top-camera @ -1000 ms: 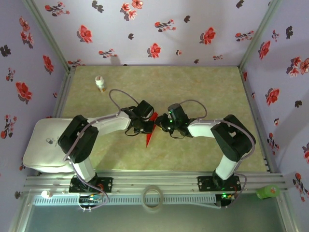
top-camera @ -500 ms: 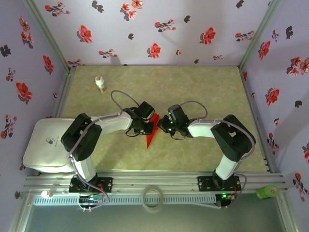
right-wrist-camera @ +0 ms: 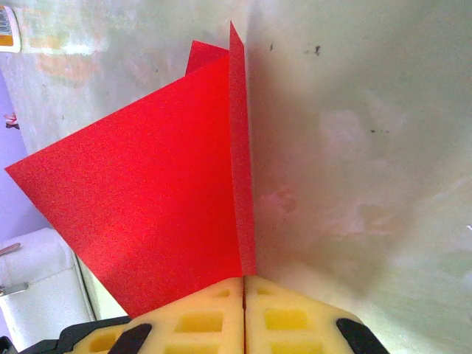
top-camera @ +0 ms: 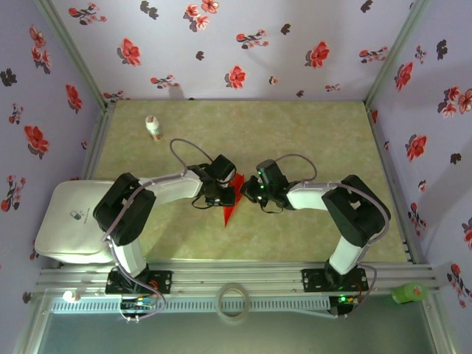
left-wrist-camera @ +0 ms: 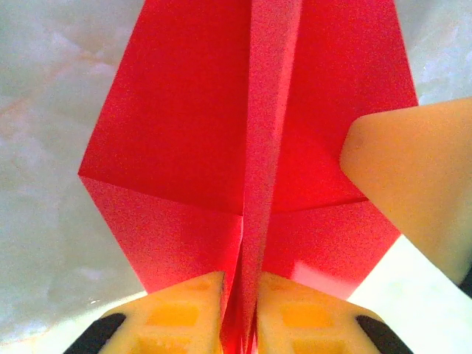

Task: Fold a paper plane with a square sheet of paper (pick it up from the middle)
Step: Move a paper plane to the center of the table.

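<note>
Paper plane (top-camera: 229, 210), bright red and folded to a slim point, lies at the middle of the counter (top-camera: 317, 133) in the overhead view, its tip toward the arms' bases. The left gripper (top-camera: 226, 193) and the right gripper (top-camera: 248, 190) meet over its wider end, one from each side. A small white bottle (top-camera: 153, 127) stands well apart, near the far left corner.

On the left wrist camera, the plane's upright centre fin runs between the left gripper's yellow pads (left-wrist-camera: 184, 313), with red flaps spreading to both sides. The pads sit close against the fin, but those jaws are part open and do not pinch it.

On the right wrist camera, the right gripper's jaws are clenched on a side flap's edge, their pads pressed together around it.
</note>
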Controlling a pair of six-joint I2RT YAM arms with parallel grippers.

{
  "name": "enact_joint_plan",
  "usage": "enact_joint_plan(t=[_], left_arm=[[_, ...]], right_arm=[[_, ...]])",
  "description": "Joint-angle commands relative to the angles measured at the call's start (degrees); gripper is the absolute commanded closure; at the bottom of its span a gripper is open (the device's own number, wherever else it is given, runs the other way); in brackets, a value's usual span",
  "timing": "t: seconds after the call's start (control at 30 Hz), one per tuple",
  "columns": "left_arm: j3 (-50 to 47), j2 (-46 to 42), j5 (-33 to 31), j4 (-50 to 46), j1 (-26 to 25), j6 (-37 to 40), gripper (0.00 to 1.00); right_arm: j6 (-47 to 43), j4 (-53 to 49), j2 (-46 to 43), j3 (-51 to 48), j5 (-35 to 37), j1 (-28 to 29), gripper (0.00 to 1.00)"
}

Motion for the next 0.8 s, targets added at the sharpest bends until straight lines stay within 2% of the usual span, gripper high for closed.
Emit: enact_joint_plan(t=[0.0,0.77], left_arm=[[0.30,1.13,1.08,0.19,-0.39,-0.49,0.82],[0.79,2.68,1.12,-0.36,-0.36,0.30,0.85]], right_arm=[[-0.62,-0.13,0.52,-0.24,0.63,0.34,0.93],[-0.88,-0.55,1.19,0.17,0.03,0.26,0.92]])
